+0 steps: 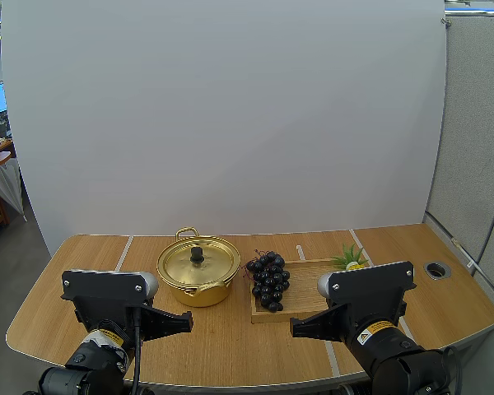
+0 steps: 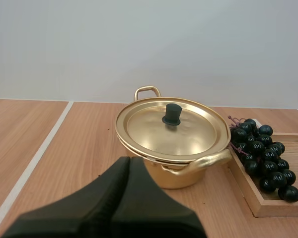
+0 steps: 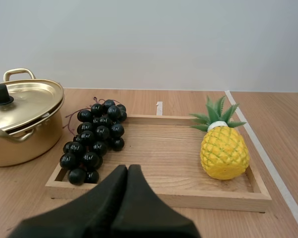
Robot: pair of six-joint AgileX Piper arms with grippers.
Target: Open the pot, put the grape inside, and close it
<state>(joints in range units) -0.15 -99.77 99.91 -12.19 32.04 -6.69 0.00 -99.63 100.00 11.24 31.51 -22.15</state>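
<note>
A gold pot [image 1: 198, 271] stands mid-table with its lid [image 2: 171, 126] on, black knob [image 2: 171, 114] upright. To its right a bunch of black grapes [image 1: 268, 280] lies at the left end of a wooden tray [image 1: 309, 304]; the grapes [image 3: 93, 140] rest beside the pot [image 3: 20, 124]. My left gripper [image 1: 188, 319] hovers near the table's front, short of the pot, fingers shut together as one dark wedge [image 2: 129, 163]. My right gripper [image 1: 295, 327] hangs in front of the tray, also shut on nothing [image 3: 127, 171].
A small yellow toy pineapple [image 3: 223, 148] stands at the tray's right end. A round cable hole [image 1: 436, 269] sits in the table's far right. White lines [image 2: 35, 158] run across the wooden top. Bare table lies left of the pot.
</note>
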